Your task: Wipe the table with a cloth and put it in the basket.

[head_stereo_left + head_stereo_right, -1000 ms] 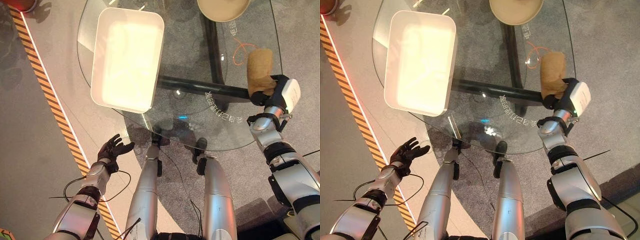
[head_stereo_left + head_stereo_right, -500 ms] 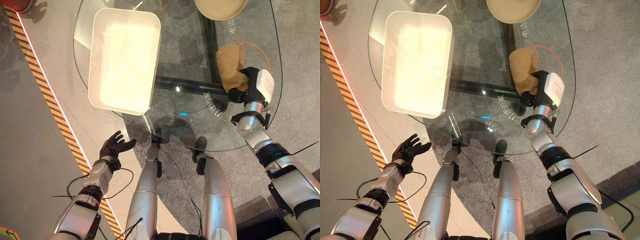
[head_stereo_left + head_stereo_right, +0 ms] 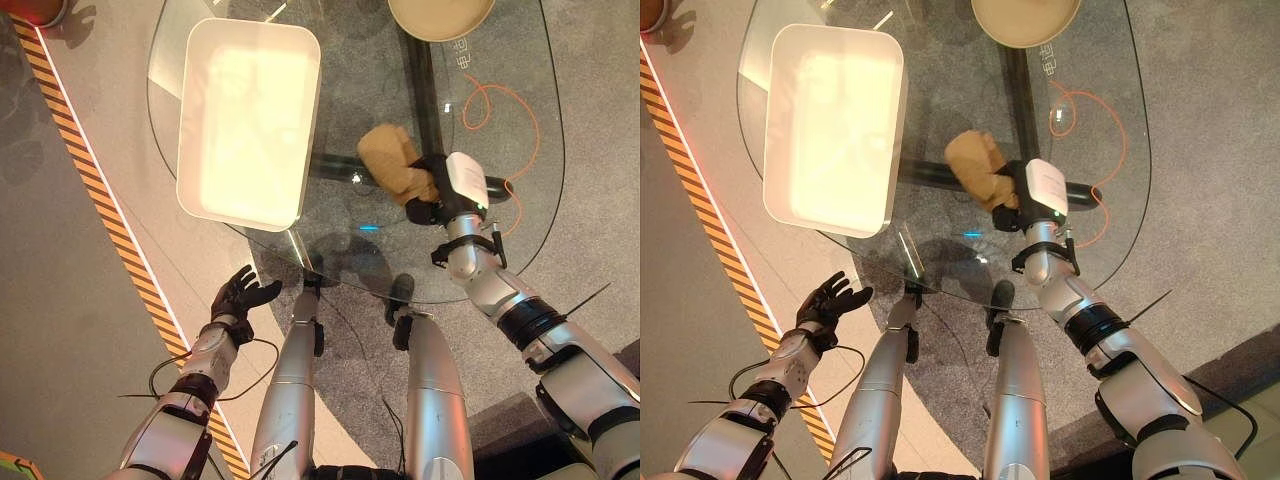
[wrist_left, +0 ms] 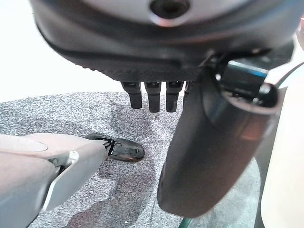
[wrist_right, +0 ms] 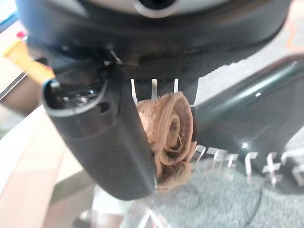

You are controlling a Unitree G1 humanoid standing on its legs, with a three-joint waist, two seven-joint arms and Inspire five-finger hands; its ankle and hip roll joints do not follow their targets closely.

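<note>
The brown cloth [image 3: 392, 162] lies bunched on the glass surface [image 3: 520, 60], just beside the near right corner of the white basket [image 3: 250, 115] but not touching it. Its long axis runs slantwise, from the end nearest the basket back toward the right hand [image 3: 430, 190]. In the right wrist view the cloth [image 5: 170, 133] shows as a rolled, crumpled wad.

The right hand sits on the cloth's end away from the basket, its fingers [image 5: 164, 88] and thumb curled round the wad and gripping it. The right arm reaches in from the lower right, slanting across the surface's near edge, wrist bent toward the basket.

The left hand [image 3: 240, 293] hangs off the surface, below and on the near side of the basket, over the grey floor beside a yellow-and-black striped floor line [image 3: 100, 200]. Its fingers [image 4: 152, 97] are relaxed and spread, holding nothing.

A tan bowl [image 3: 440, 15] stands at the surface's far edge, well beyond the basket's right side. An orange cord [image 3: 495, 120] loops under the glass, on the far side of the hand from the basket. A dark bar [image 3: 345, 165] of the frame runs beneath the glass from the basket's near right corner toward the cloth.
</note>
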